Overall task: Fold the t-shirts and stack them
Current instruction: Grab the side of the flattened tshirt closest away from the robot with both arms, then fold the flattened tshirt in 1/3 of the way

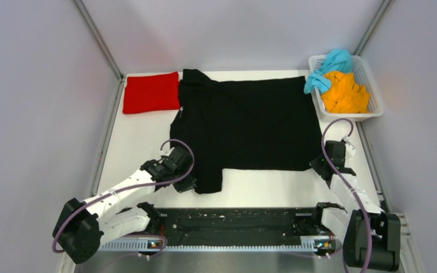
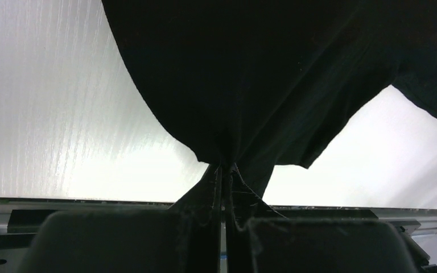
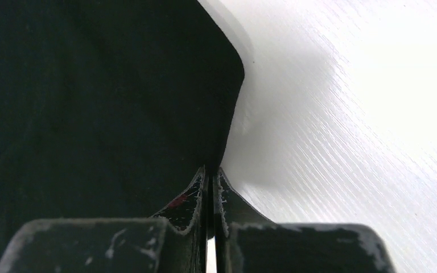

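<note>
Black t-shirt [image 1: 244,122]: lay spread flat toward the table's [image 1: 262,190] far edge; light, limp, best pinched at the hems.
Left gripper [image 2: 223,169]: fingers clamped on the near sleeve.
Right gripper [image 3: 210,172]: fingers clamped on the near-right hem corner.

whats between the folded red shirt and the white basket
The black t-shirt, spread flat, fills that stretch, from the red shirt's edge nearly to the basket. The top view shows it.

No legible text or labels anywhere
</note>
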Available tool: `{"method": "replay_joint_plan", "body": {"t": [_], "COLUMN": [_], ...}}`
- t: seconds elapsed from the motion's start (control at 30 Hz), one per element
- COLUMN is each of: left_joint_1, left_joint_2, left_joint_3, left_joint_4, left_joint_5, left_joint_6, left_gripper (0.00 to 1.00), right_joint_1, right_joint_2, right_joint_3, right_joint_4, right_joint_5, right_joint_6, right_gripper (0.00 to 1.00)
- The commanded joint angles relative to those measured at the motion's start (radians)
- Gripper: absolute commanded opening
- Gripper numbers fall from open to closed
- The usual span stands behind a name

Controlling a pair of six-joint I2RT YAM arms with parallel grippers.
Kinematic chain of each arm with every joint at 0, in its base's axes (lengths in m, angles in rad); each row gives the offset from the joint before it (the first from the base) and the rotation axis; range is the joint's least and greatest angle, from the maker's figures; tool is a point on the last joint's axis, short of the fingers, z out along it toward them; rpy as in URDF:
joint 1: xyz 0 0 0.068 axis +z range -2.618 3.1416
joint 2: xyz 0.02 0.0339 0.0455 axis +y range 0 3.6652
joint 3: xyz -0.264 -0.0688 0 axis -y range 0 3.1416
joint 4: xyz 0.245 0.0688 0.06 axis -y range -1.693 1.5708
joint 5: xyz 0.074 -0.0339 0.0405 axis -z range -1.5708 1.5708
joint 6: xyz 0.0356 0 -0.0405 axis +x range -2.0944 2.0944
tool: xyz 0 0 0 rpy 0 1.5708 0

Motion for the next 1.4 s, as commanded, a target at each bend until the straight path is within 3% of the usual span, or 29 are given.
{"method": "replay_joint_plan", "body": {"t": [0.0,0.27,0.63,0.73,0.93,1.2,1.37], "left_joint_1": [-0.003,-0.005,-0.056,-0.057,-0.049,0.018,0.120], "left_joint_2": [-0.051,-0.150,-0.376,-0.387,-0.273,0.046,0.194], "left_joint_3": [-0.001,0.044,-0.019,0.011,0.062,0.348,0.481], "left_joint_4": [-0.054,-0.223,-0.339,-0.336,-0.097,-0.089,-0.060], "left_joint_5": [0.018,0.074,0.167,0.128,0.038,-0.059,-0.027], "left_joint_6": [-0.018,-0.085,-0.224,-0.208,-0.054,0.181,0.280], "left_gripper": [0.00,0.00,0.00,0.00,0.00,0.00,0.00], "right_joint_1": [-0.007,-0.006,-0.005,-0.004,-0.004,-0.004,-0.004], "right_joint_2": [-0.062,-0.224,-0.319,-0.345,-0.333,-0.111,0.000], "right_joint_3": [0.020,0.184,0.290,0.272,0.227,0.287,0.376], "right_joint_4": [-0.088,-0.526,-0.818,-0.813,-0.717,-0.599,-0.535], "right_joint_5": [0.018,0.007,-0.089,-0.079,-0.104,-0.142,-0.104], "right_joint_6": [0.000,0.033,0.050,0.051,0.062,-0.048,-0.073], "right_gripper": [0.00,0.00,0.00,0.00,0.00,0.00,0.00]}}
